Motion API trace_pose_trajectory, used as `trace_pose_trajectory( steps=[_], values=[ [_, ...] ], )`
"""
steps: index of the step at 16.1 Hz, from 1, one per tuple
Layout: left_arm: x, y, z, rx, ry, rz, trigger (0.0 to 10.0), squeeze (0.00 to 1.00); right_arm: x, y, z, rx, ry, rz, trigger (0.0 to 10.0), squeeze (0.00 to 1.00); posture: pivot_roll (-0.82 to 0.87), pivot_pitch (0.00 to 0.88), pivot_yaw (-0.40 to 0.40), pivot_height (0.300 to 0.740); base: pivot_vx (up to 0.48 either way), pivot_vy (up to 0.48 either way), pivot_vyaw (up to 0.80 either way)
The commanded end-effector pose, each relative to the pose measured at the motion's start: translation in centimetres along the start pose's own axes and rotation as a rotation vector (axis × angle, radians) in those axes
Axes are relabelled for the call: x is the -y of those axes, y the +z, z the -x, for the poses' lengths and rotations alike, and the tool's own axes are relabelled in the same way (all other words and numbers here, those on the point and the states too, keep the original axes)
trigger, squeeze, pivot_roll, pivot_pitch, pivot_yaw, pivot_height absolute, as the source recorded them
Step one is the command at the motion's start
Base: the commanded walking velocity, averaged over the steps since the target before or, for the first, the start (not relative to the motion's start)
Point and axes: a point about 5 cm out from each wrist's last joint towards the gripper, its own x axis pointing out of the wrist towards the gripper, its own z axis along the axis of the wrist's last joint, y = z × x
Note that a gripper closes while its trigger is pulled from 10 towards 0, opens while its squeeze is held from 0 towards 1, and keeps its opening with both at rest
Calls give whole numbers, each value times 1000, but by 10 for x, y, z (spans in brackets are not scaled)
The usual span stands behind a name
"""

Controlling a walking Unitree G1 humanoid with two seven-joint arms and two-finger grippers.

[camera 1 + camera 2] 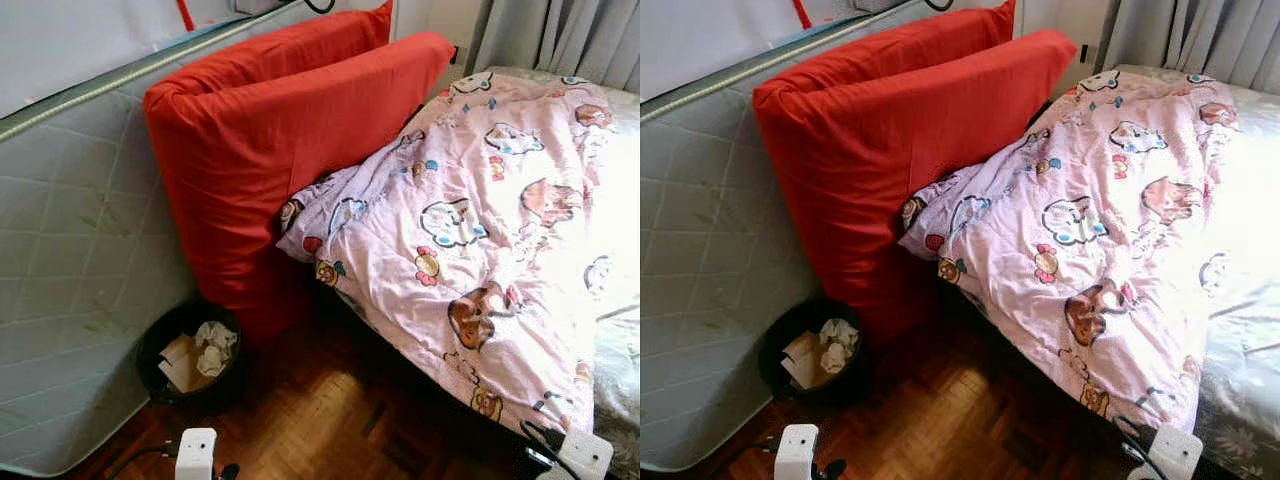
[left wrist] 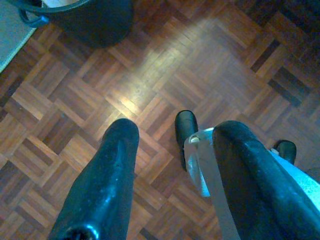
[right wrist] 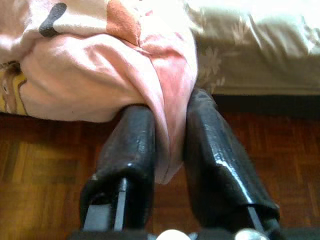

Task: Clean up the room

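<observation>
Blanket [image 1: 470,250] lies draped over the bed [image 1: 1250,350] with its long axis running away from me toward the curtains, and my right hand [image 3: 170,145] is pinched shut on its near lower corner down by the floor. I'd say any pull goes up and along that axis, while my left hand [image 2: 170,165] hangs open and empty over the parquet [image 2: 165,65], farther off near the trash bin [image 1: 190,350].

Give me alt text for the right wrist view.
The right gripper pinches a hanging fold of the pink quilt between its two black fingers, above the parquet floor. Behind lies the mattress edge.
</observation>
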Motion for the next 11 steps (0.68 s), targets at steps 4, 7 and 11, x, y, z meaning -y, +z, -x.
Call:
trace_pose_trajectory(
  steps=[4,7,11],
  values=[
    [0,-7,2,-27,9,-7,10000,0,9,-15,1,-74,-31,14,10000,1000,52,100,54,740,0,0,0],
    [-7,-8,3,-26,14,-3,10000,0,10,-17,0,-92,-33,13,10000,1000,51,90,55,740,0,0,0],
    [-8,-7,3,-24,14,-3,10000,0,12,-19,-1,-109,-29,16,10000,1000,51,84,54,740,0,0,0]
  ],
)
